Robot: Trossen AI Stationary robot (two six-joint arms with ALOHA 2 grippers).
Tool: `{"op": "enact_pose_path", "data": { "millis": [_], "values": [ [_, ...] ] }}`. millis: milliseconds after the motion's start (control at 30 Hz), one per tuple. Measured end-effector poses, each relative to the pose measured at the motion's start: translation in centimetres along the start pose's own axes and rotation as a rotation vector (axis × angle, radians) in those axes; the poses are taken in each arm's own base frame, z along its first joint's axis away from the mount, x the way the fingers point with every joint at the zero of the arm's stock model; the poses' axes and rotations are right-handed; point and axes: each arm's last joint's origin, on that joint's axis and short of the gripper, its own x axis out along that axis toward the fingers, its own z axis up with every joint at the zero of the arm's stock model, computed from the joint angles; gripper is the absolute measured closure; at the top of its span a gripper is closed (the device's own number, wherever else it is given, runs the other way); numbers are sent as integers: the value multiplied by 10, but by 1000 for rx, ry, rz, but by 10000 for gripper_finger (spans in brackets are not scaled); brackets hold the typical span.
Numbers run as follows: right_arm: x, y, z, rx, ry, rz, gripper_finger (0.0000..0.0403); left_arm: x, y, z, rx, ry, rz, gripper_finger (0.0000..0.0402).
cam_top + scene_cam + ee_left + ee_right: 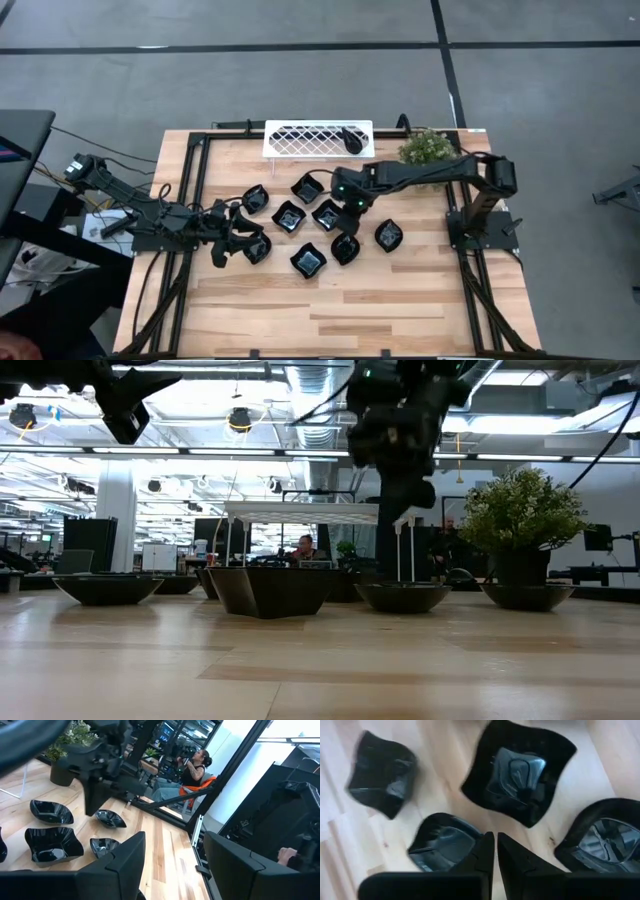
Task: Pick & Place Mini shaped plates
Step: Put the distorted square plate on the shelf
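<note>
Several mini shaped plates, glossy black, rest on their bases in a cluster mid-table [289, 216]. One more lies in the white lattice tray [300, 138] at the far edge. My right gripper [350, 203] hovers over the cluster, pointing steeply down. Its fingers [495, 851] are nearly together with nothing between them, above the bare wood between a wavy square plate [519, 775] and a smaller plate [445, 842]. My left gripper [235, 240] waits at the cluster's left side, open [175, 865] and empty, beside a plate [257, 247].
A small potted plant [430, 148] stands at the far right next to the tray. Black frame rails [190, 200] run along the table's left and right sides. Bare wood lies toward the near edge [330, 310]. A person sits beyond the table [192, 767].
</note>
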Motion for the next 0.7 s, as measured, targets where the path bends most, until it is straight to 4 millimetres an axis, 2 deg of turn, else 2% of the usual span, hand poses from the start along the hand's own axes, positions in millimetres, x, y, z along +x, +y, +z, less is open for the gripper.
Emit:
{"op": "enact_pose_path", "data": {
  "millis": [367, 700],
  "values": [
    [24, -28, 8, 77, 44, -42, 376, 0, 0, 0, -4, 0, 0, 197],
    [28, -29, 15, 43, -15, -30, 333, 0, 0, 0, -4, -1, 0, 197]
  ]
}}
